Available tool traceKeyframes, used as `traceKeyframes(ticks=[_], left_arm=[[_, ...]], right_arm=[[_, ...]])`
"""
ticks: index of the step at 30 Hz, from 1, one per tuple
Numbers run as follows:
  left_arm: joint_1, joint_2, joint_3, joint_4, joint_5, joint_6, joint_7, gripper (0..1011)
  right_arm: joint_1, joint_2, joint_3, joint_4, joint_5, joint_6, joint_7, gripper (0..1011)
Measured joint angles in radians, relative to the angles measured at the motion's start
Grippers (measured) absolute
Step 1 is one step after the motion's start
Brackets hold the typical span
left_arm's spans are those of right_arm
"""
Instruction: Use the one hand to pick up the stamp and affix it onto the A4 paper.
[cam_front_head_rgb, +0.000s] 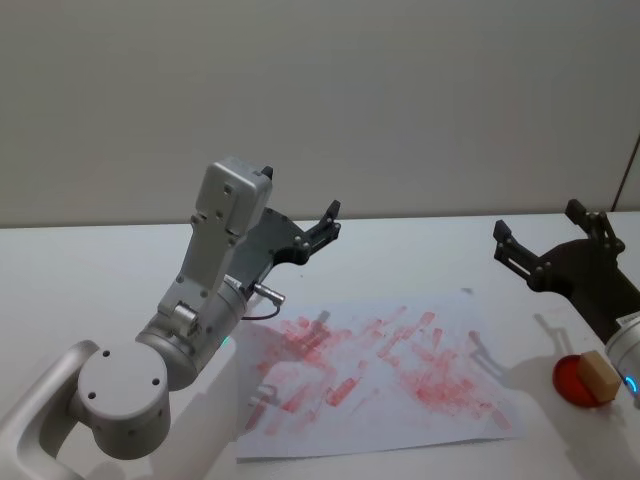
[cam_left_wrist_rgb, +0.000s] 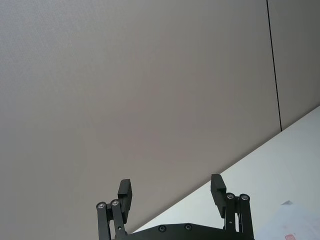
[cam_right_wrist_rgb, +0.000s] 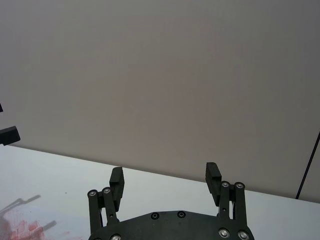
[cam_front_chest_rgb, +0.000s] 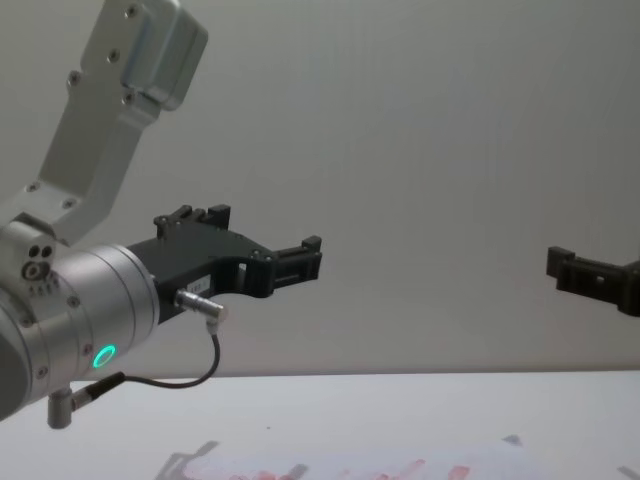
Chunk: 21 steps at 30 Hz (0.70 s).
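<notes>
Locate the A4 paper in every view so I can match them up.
Head view: A4 paper lies low and central on the white table.
Chest view: a thin red-marked strip along the lower edge.
Left wrist view: a white corner beside the open left gripper.
Right wrist view: a red-marked patch beside the open right gripper.
Shared landmark: the white table.

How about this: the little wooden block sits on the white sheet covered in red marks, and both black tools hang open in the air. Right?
Not quite. The head view shows the small tan wooden block sitting on a round red pad off the sheet's right side, not on the white paper sheet with red marks. The rest holds: the left tool and right tool both hang open in the air.
</notes>
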Motion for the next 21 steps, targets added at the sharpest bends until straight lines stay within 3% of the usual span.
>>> traceKeyframes(ticks=[21], left_arm=[[0.000,0.000,0.000,0.000,0.000,0.000,0.000,1001]], right_arm=[[0.000,0.000,0.000,0.000,0.000,0.000,0.000,1001]])
